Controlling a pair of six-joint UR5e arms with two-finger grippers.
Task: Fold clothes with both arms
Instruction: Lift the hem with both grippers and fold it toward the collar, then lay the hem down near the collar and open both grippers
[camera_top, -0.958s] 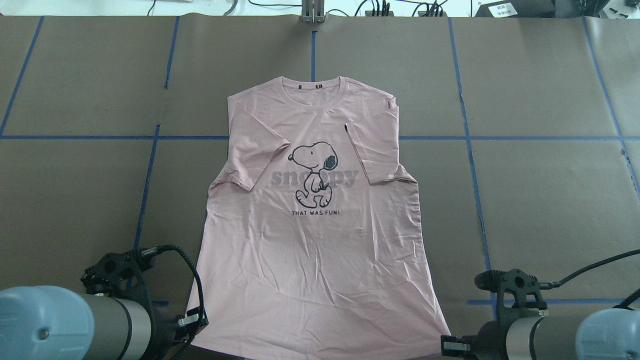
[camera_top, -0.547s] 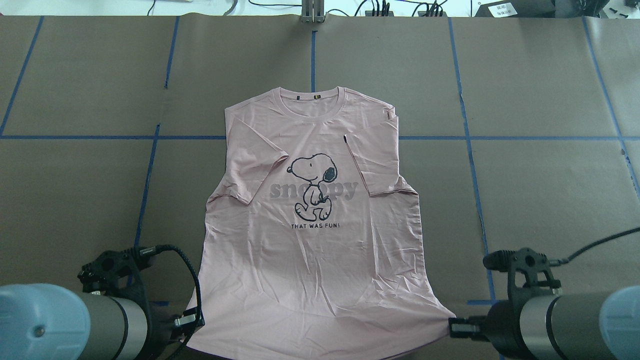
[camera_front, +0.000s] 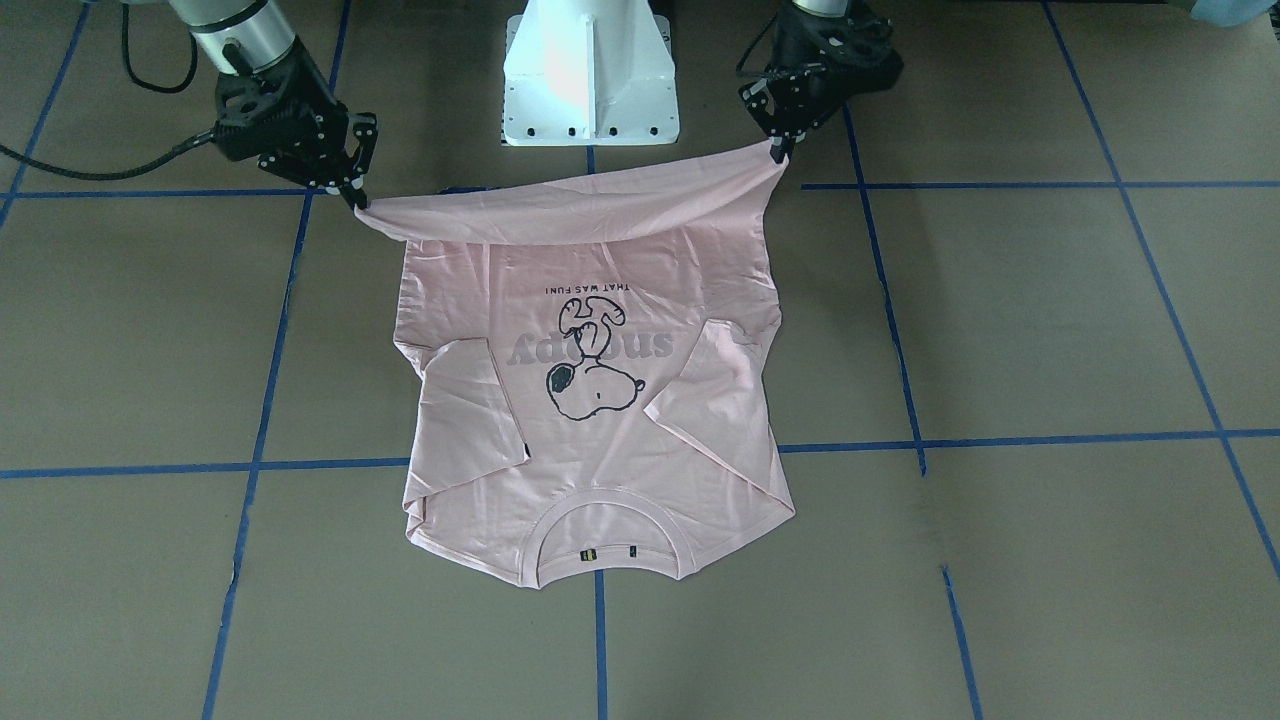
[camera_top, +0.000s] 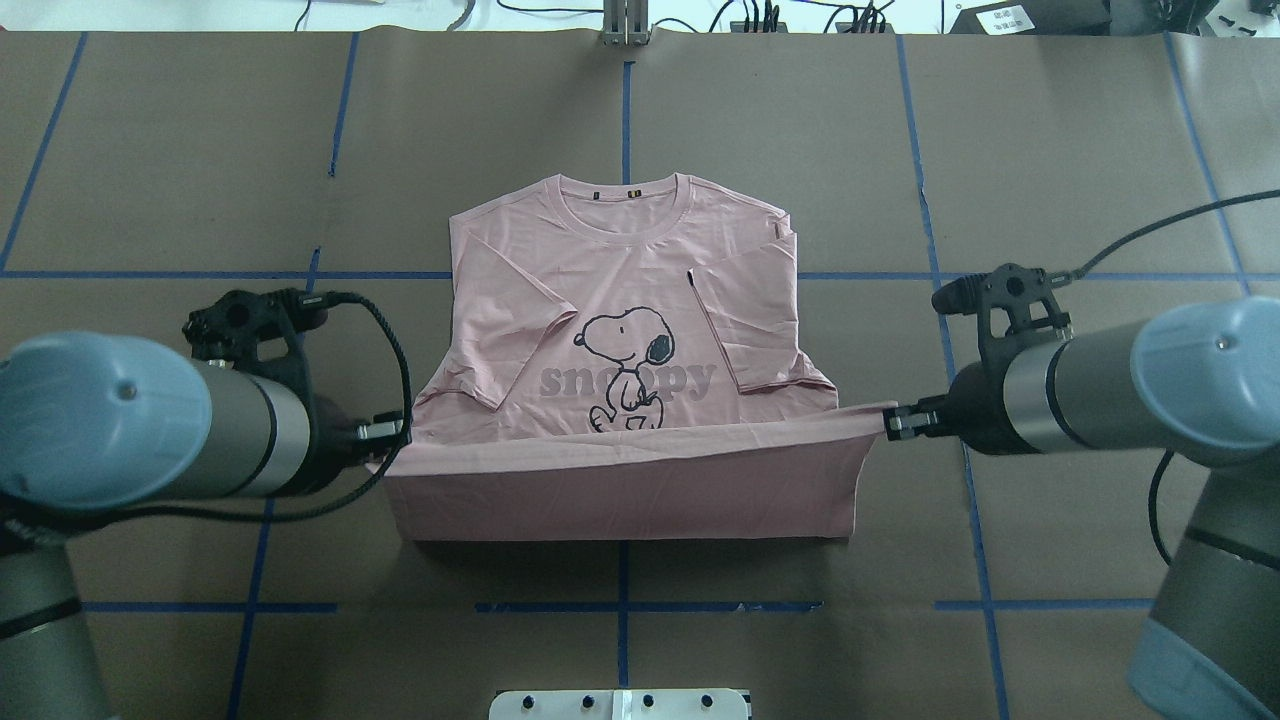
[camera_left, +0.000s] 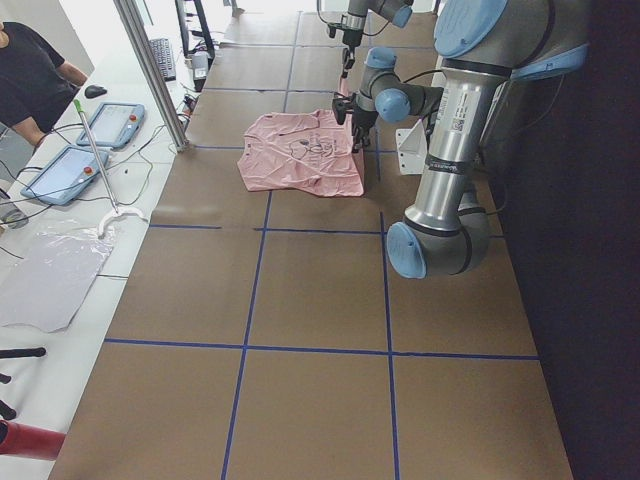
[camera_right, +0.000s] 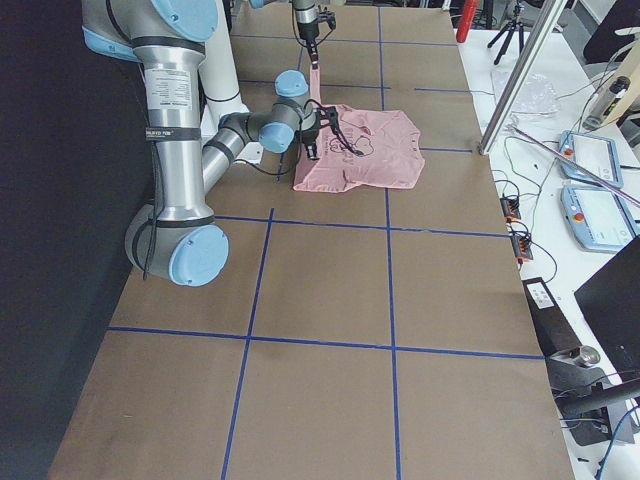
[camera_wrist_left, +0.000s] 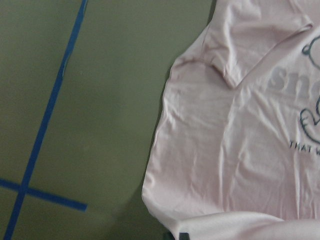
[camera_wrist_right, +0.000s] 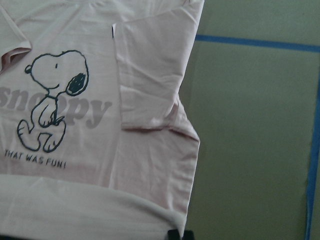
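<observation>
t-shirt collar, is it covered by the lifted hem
No, the collar lies bare; the lifted hem reaches only the Snoopy print's legs.

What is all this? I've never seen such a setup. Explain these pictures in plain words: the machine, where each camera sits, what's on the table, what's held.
It is a robot: a left arm and a right arm with a white base between them, each ending in a black two-finger gripper. Two pictures look down on the table: one from behind the robot, one from across it, so the sides swap there. Two are taken from the table's ends, and two from small cameras on the wrists, looking down at the cloth. On the brown, blue-taped table lies one pink T-shirt, print up, sleeves folded in. The left gripper and right gripper are each shut on a bottom corner, holding the hem raised and stretched between them, over the shirt's lower part.
</observation>
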